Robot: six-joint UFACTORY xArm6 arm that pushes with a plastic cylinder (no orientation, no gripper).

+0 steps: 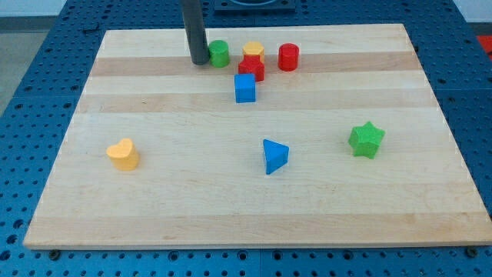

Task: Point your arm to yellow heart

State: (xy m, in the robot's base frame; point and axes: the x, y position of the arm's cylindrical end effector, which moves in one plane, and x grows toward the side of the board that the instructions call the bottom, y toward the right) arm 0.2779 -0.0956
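The yellow heart (123, 154) lies on the wooden board at the view's left, lower half. My tip (198, 61) rests near the view's top, just left of the green cylinder (220, 53) and close to or touching it. The tip is far from the yellow heart, up and to the right of it. The rod rises straight up out of the view's top.
A yellow block (254, 52), a red block (251, 69), a red cylinder (288, 57) and a blue cube (245, 88) cluster right of the tip. A blue triangle (274, 155) lies at centre bottom, a green star (366, 140) at right. The board's left edge (65, 146) is near the heart.
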